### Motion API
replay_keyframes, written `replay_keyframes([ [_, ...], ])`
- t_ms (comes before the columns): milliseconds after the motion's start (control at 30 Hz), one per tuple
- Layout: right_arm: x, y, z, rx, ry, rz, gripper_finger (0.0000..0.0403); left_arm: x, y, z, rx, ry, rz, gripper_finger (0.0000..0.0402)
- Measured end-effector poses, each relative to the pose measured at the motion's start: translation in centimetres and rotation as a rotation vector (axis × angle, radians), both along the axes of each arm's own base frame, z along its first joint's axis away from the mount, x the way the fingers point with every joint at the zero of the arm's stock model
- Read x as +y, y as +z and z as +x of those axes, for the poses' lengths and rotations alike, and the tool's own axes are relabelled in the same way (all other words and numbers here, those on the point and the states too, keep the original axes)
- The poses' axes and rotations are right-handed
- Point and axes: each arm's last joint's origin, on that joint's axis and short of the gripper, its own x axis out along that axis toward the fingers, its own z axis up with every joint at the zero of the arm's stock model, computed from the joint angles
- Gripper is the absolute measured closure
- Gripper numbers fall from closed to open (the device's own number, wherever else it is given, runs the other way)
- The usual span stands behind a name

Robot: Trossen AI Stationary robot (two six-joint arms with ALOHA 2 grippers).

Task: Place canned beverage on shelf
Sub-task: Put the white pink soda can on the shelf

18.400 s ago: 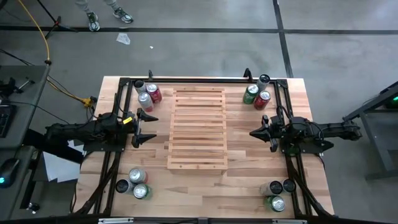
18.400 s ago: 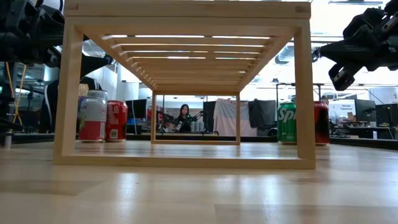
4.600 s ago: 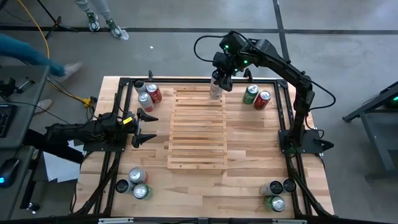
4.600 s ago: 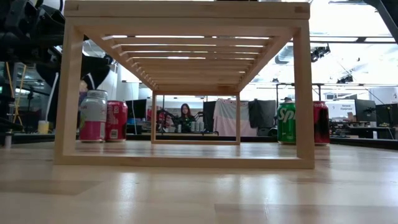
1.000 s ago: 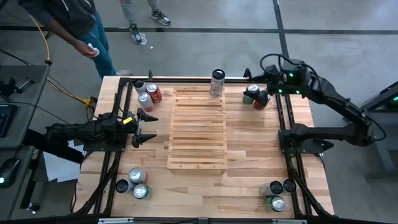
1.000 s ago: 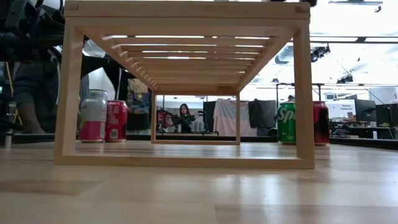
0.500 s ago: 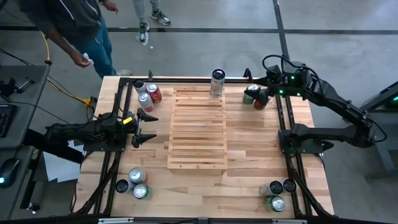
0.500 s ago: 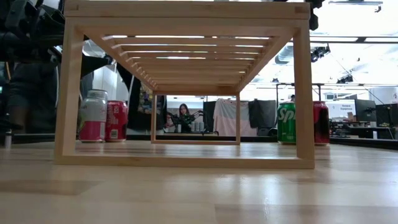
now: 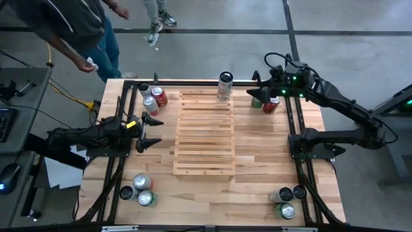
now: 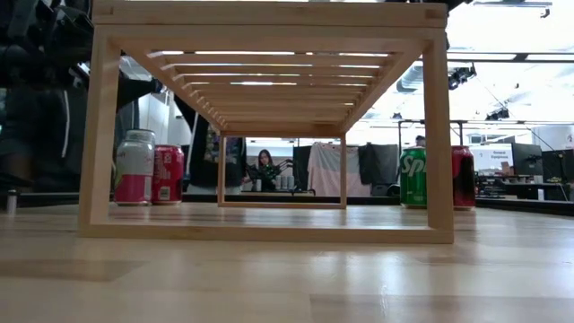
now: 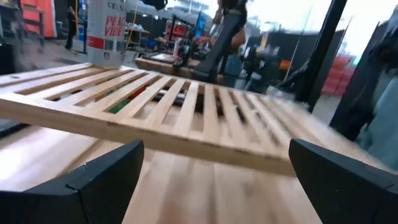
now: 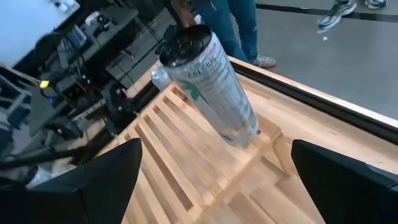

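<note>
One tall silver can (image 9: 224, 86) stands alone on the pale slatted wooden shelf (image 9: 205, 132). My right fingers (image 9: 256, 89) gape wide and empty beside it. My left fingers (image 9: 153, 132) wait wide too.

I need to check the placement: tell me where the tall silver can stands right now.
In the high view, the tall silver can stands upright on the far edge of the shelf, toward its right corner, left of the open right gripper.

Pale matt slatted wood shelf (image 9: 205, 132), glossy printed metal can (image 9: 224, 86), smooth wood tabletop (image 9: 257, 174)
</note>
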Motion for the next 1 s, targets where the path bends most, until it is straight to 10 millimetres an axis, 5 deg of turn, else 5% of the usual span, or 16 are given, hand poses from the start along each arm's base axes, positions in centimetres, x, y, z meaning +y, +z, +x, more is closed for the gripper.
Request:
replay_keyframes([
  [200,-0.4,0.3,0.7,-0.052,-0.01,0.0,0.0004,0.1,1.6,-0.2,-0.186,-0.019,-0.336,0.0009],
  [500,-0.4,0.6,0.7,-0.068,0.006,-0.044,0.0004,0.9,3.5,-0.9,-0.436,0.233,-0.41,0.0009],
  [700,-0.4,0.6,0.7,-0.048,0.03,-0.093,0.0004,1.1,5.9,-0.4,-0.328,0.291,-0.403,0.0009],
  [1000,-0.4,0.6,0.7,-0.033,0.051,-0.134,0.0004,3.1,13.0,1.5,0.057,0.562,-0.364,0.0009],
])
